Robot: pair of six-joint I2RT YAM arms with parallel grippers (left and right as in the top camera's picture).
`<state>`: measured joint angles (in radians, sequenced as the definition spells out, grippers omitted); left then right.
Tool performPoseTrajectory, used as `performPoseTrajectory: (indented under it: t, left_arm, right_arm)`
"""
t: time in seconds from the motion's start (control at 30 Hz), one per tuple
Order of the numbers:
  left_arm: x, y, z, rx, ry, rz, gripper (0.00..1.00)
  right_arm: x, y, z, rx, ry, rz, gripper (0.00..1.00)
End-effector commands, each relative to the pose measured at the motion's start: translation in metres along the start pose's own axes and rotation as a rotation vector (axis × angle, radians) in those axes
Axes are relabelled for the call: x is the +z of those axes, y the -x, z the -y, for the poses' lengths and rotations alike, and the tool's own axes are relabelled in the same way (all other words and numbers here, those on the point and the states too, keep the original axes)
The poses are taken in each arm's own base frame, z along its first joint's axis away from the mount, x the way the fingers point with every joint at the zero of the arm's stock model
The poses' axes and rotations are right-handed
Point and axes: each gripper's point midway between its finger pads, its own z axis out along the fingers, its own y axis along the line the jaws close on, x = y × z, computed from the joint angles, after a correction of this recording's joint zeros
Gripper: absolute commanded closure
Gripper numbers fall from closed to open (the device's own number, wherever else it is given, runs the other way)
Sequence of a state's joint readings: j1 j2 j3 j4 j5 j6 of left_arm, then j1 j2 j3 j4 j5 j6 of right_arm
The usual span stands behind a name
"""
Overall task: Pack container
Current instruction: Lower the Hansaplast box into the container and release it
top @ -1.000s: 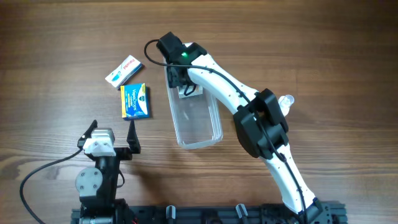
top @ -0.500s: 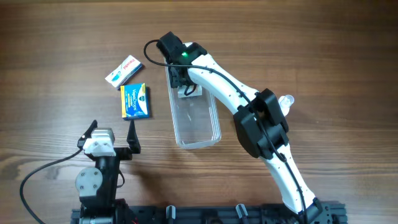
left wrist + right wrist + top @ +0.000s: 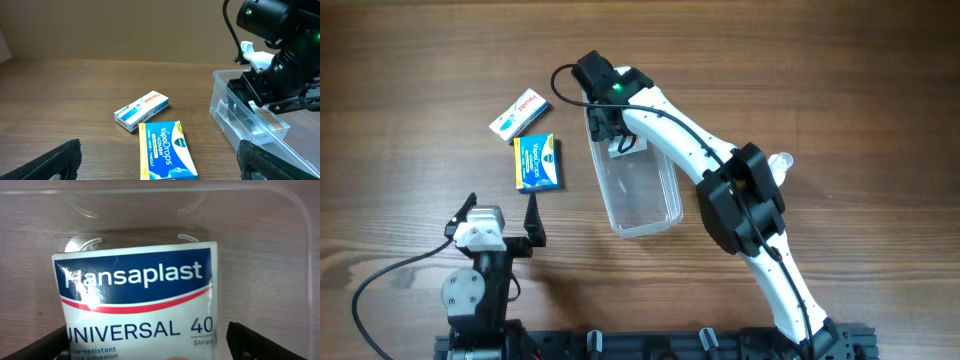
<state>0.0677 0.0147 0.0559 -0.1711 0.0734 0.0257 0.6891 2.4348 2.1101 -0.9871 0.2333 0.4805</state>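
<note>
Overhead: we log even, soft, fairly bright light on the table [image 3: 820, 60], with faint shadows. A green lamp [image 3: 616, 92] glows at 11 o'clock.
Left wrist: we log dimmer light, a pale sheen on the wood at 3 o'clock, and dark, blurred fingertips [image 3: 55, 162] at 7 and 5.
Right wrist: we log white glare flecks on the plaster box [image 3: 135, 305] and curved highlights on the container [image 3: 295, 210] at 12.

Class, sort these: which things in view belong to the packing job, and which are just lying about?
Job: container; Hansaplast box inside it; right gripper above; white box and blue box, likely waiting to go in.
Lying about: left gripper, idle; small clear object right of the container.
</note>
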Motion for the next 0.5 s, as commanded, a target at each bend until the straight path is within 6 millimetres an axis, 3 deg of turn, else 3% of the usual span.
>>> performPoseTrajectory:
  t: [0.0, 0.47]
  left_arm:
    - [0.0001, -0.0008, -0.0008, 0.019, 0.001, 0.004, 0.00]
    - [0.0001, -0.0008, -0.0008, 0.019, 0.001, 0.004, 0.00]
  right_arm:
    - [-0.0184, 0.0132, 0.0032, 0.003, 0.006, 0.045, 0.07]
    - [-0.0204, 0.0140, 0.0023, -0.022, 0.008, 0.049, 0.04]
